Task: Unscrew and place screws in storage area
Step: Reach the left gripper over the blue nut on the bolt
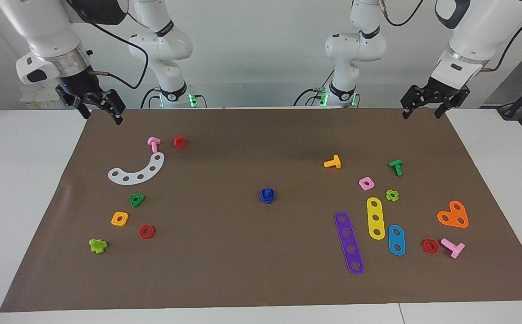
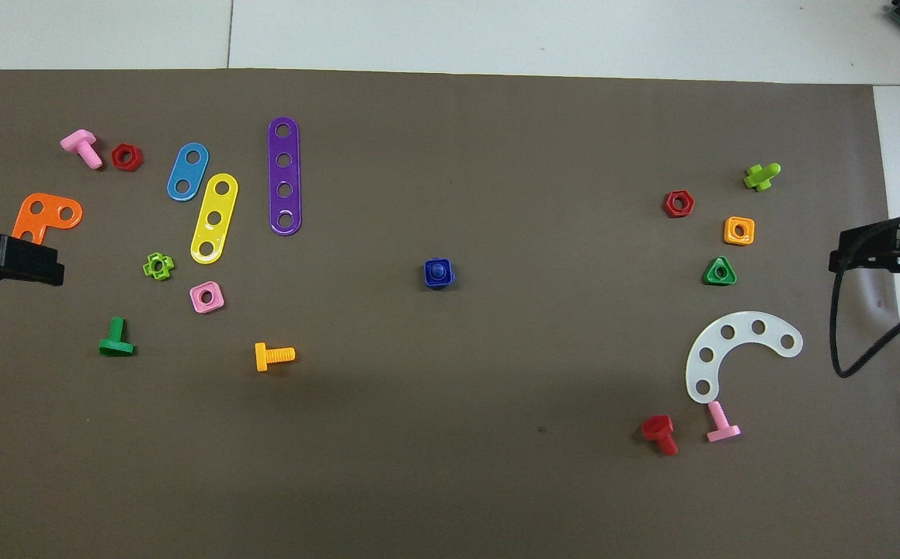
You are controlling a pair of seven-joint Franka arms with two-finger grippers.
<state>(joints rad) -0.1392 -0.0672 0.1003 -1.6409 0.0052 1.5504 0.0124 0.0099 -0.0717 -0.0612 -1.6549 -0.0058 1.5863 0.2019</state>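
Mat: a big brown mat covers the white table.
Right arm's end: a white curved strip with holes, a pink bolt and a red bolt beside it, a green triangle nut, an orange square nut.
Left arm's end: a purple strip, a yellow strip, a blue strip, an orange bent plate.

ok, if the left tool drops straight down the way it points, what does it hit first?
Probably bare brown mat. The left tool hangs at the mat's edge; the nearest part in the overhead view, the orange bent plate, looks clear of its line, though depth is uncertain.
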